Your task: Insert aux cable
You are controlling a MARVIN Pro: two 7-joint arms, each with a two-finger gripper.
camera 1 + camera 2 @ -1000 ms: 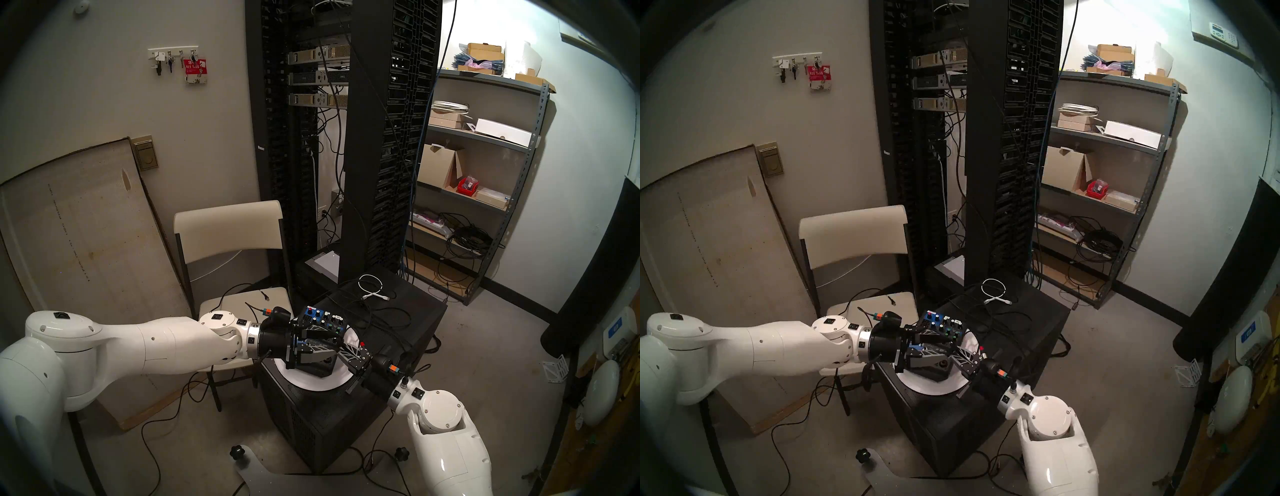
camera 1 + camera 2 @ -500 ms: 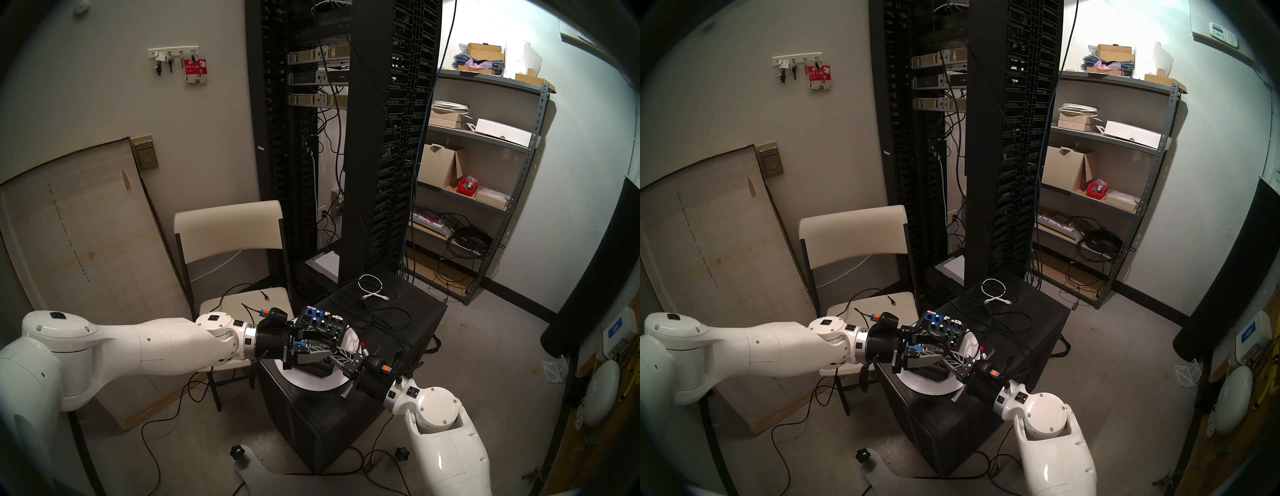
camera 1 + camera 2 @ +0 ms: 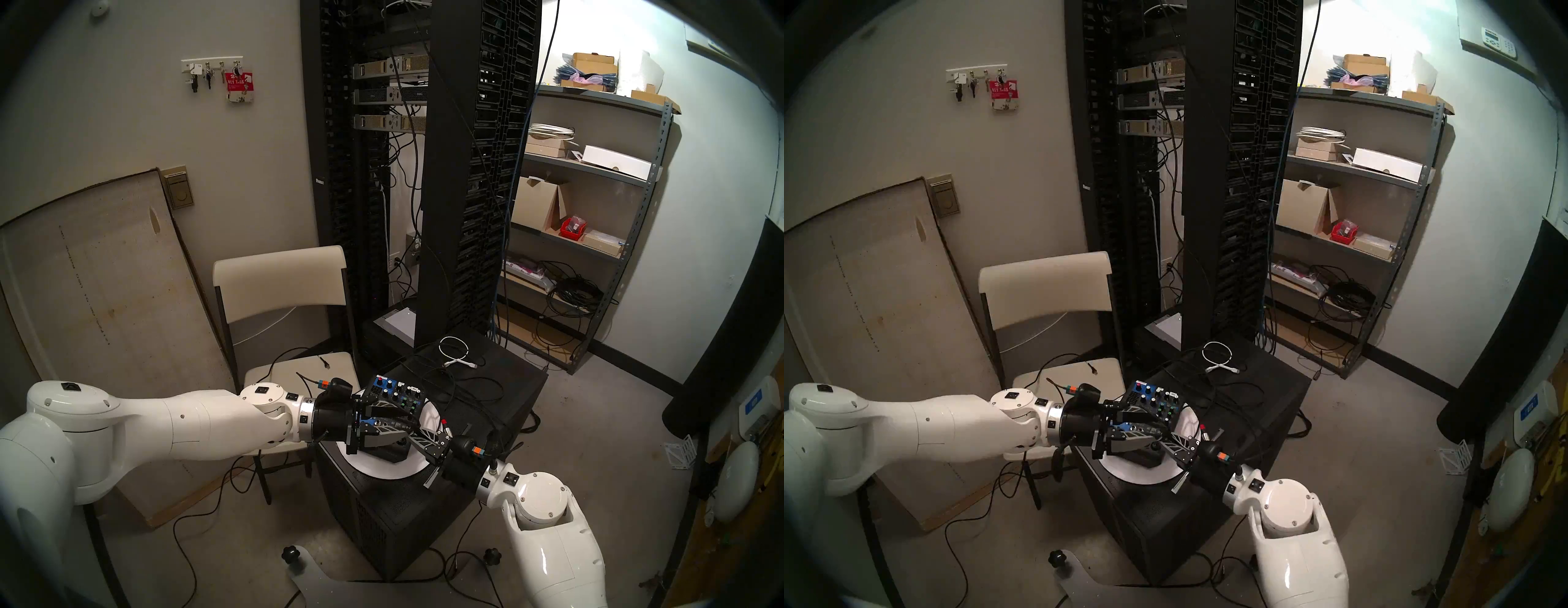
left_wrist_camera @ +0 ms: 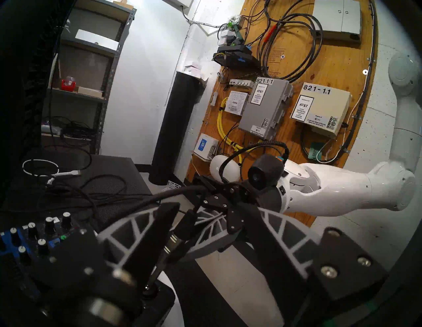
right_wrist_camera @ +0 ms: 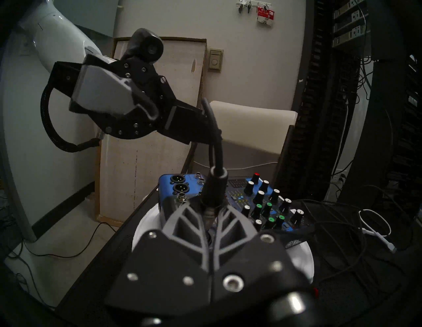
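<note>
Right gripper (image 5: 211, 212): shut tight on the plug of the aux cable (image 5: 213, 189), 1 finger on each side of its metal neck.
Aux cable: plug upright in the right gripper, tip pointing down, black cord going up from it and bending past the tips of the left gripper.
Plug tip: right at a small round socket (image 4: 148, 293) in a black top (in or just over it, cannot tell).
Left gripper (image 3: 405, 426): reaching in level from the other side, jaws apart, with the plug and the right fingers in the gap; no clear grip on anything.
Mixer (image 5: 169, 182): blue and black, lots of small knobs, just behind the plug, sitting on a white round disc (image 3: 382, 465).
Black cabinet (image 3: 500, 382): under the disc, with loose black cords and 1 white cable (image 3: 454, 348) curled on top.
Shelf (image 3: 594, 173): far back on the right side of the room.
Red bin (image 3: 570, 231): on the shelf, a small clear pack inside.
Cardboard box (image 3: 536, 208): beside the bin, flaps open, inside too dark to see.
</note>
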